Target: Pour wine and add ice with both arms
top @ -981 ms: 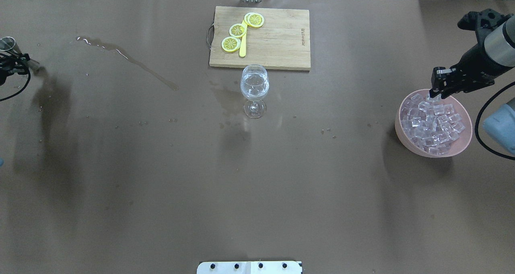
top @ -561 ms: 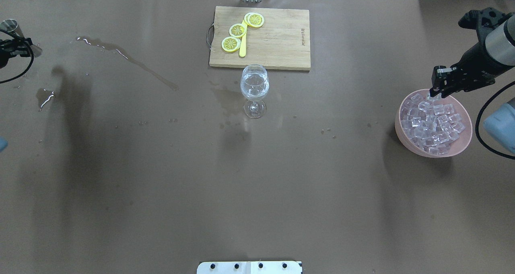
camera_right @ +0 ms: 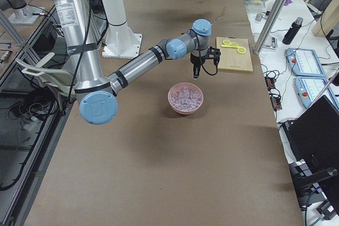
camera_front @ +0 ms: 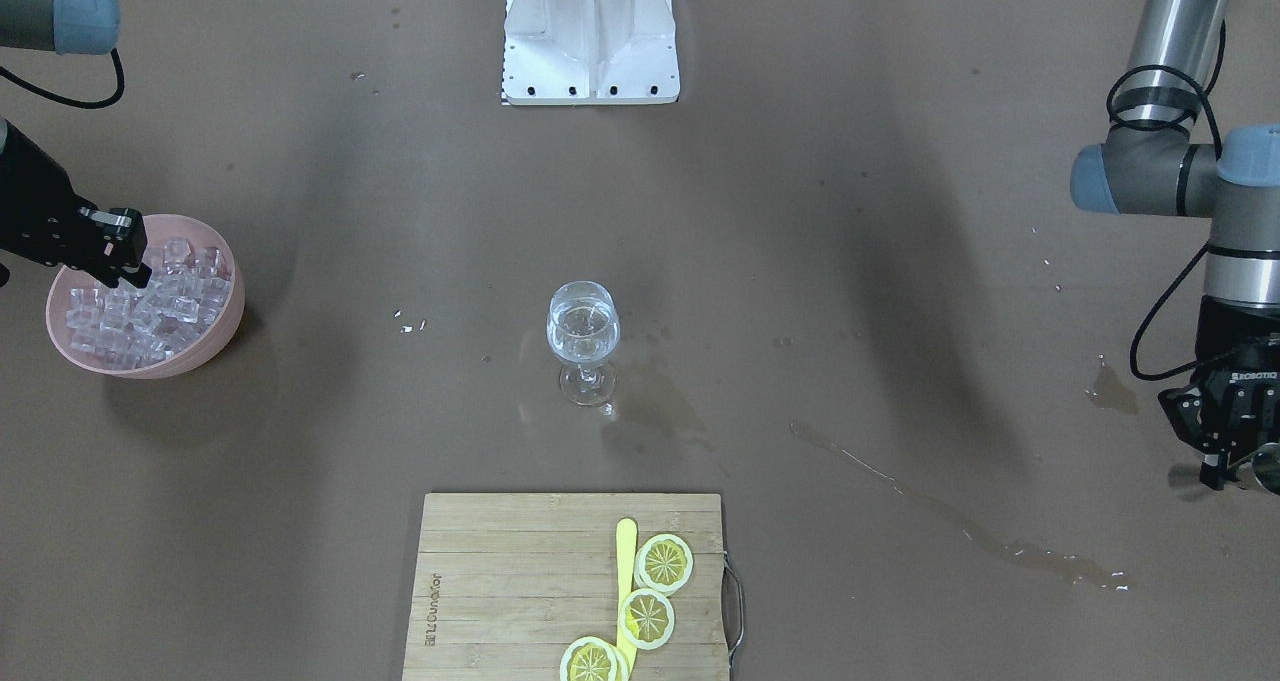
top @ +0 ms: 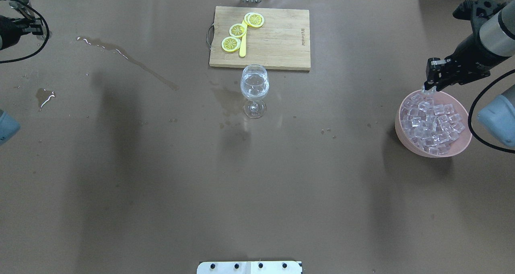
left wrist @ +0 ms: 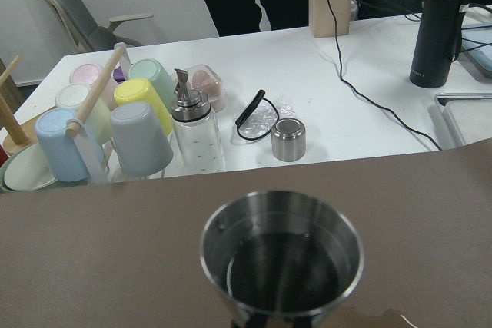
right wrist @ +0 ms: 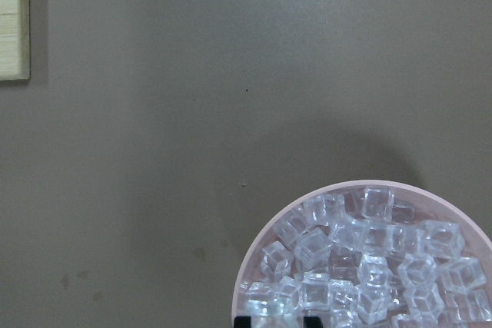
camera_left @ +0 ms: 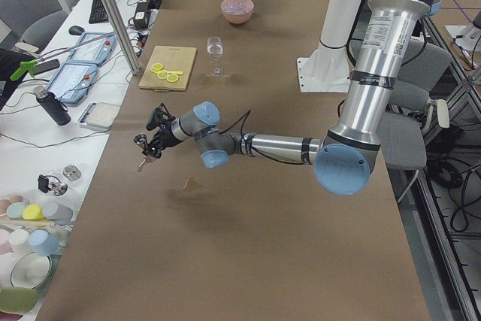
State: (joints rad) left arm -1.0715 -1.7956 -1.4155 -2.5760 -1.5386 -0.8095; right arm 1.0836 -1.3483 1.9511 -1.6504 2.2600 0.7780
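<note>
A wine glass [top: 254,85] stands mid-table with a little clear wine in it; it also shows in the front view [camera_front: 583,336]. A pink bowl [top: 402,139] at the right holds many clear ice cubes [top: 432,123]. My right gripper [top: 429,87] hangs just above the bowl's far-left rim, shut on one ice cube; in the right wrist view the ice [right wrist: 361,259] lies below its fingertips [right wrist: 244,320]. My left gripper [top: 29,22] is at the far back left, shut on a steel measuring cup [left wrist: 280,259], held upright.
A wooden cutting board [top: 277,40] with lemon slices [top: 237,30] and a yellow tool lies behind the glass. A wet trail [top: 128,60] and a small puddle [top: 44,97] mark the left side. The white base block [top: 249,267] sits at the near edge.
My left gripper has carried the steel cup back towards the far left corner. My right gripper has barely moved above the bowl.
</note>
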